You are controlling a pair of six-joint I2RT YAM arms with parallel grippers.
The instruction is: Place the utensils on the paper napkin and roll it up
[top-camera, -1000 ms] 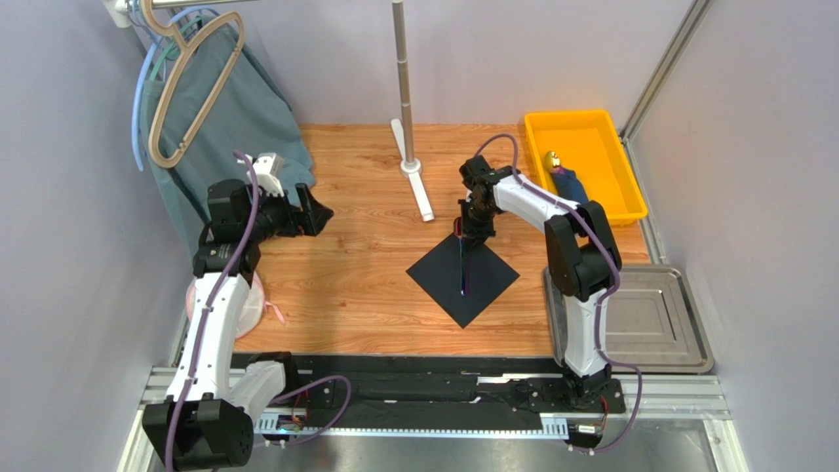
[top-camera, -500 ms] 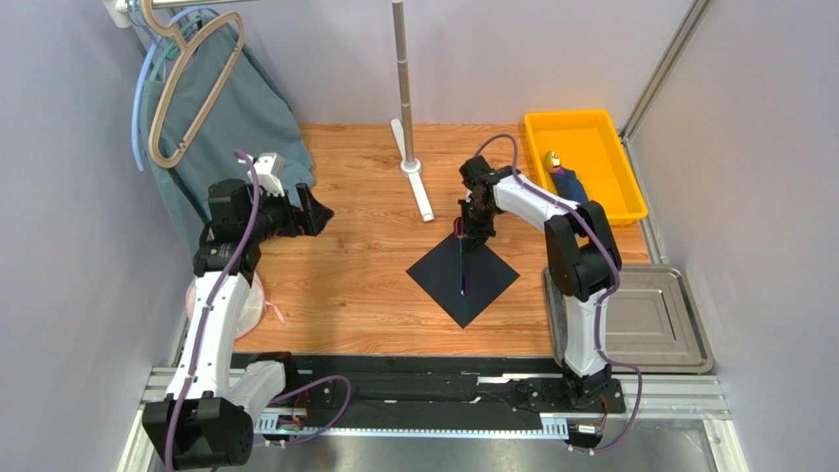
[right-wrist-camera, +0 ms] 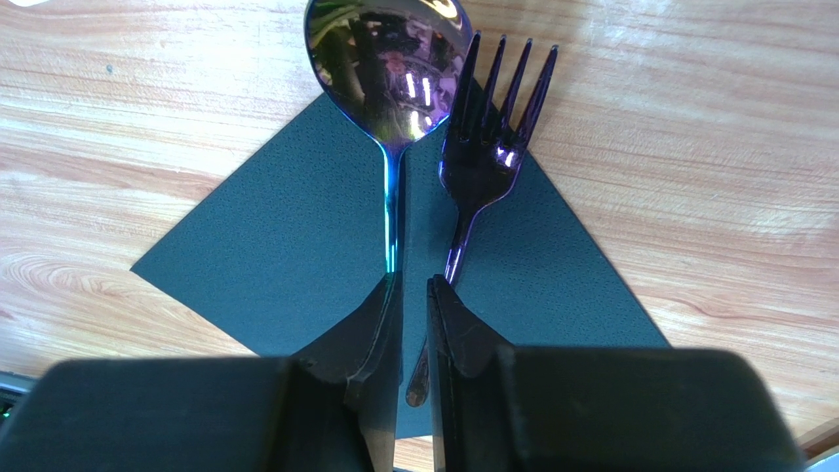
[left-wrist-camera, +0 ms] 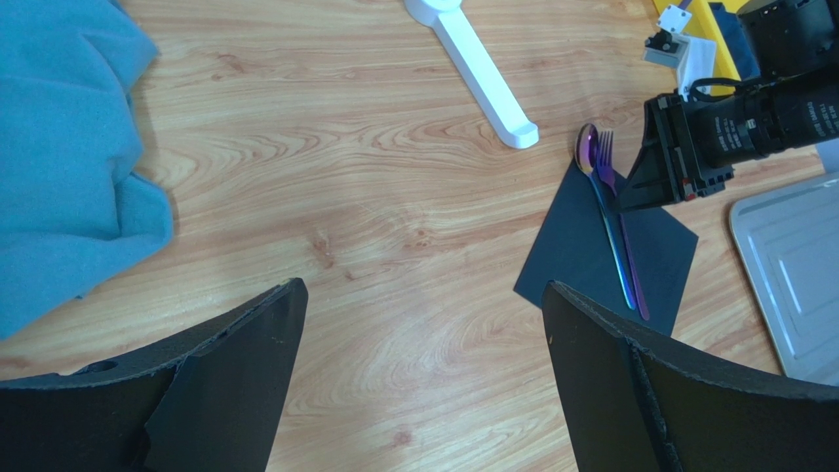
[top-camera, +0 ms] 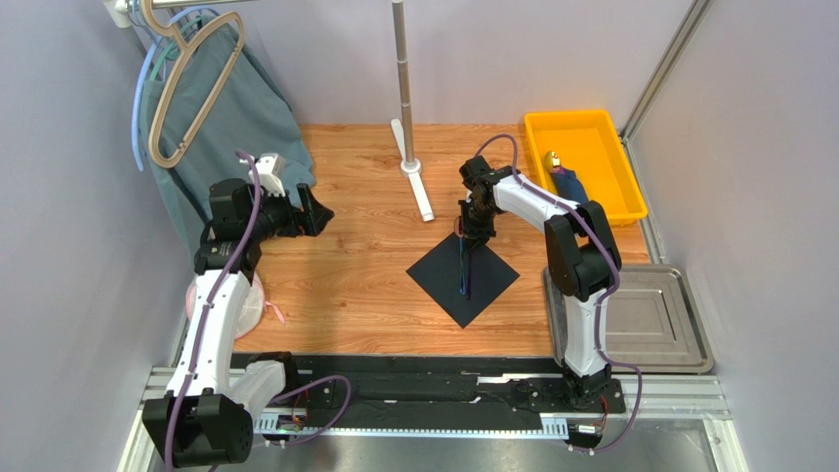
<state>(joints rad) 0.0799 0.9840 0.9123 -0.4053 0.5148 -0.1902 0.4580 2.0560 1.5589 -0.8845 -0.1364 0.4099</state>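
The black paper napkin (top-camera: 489, 278) lies as a diamond on the wooden table, also in the left wrist view (left-wrist-camera: 571, 258) and the right wrist view (right-wrist-camera: 286, 256). An iridescent spoon (right-wrist-camera: 389, 59) and a purple fork (right-wrist-camera: 487, 147) lie side by side on it, their heads past its far corner. My right gripper (top-camera: 472, 236) hovers low over their handles (right-wrist-camera: 411, 280), jaws nearly together with a thin gap, clamping nothing I can see. My left gripper (top-camera: 317, 209) is wide open and empty (left-wrist-camera: 423, 295), off to the left.
A yellow bin (top-camera: 591, 128) at the back right holds a dark blue bundle (top-camera: 569, 184). A steel tray (top-camera: 655, 320) lies right of the napkin. A white stand (top-camera: 409, 147) rises behind it. A teal cloth (top-camera: 231, 108) hangs at the back left.
The bright glint of the utensils on the napkin has dimmed and shifted a little. Both arms have hardly moved.
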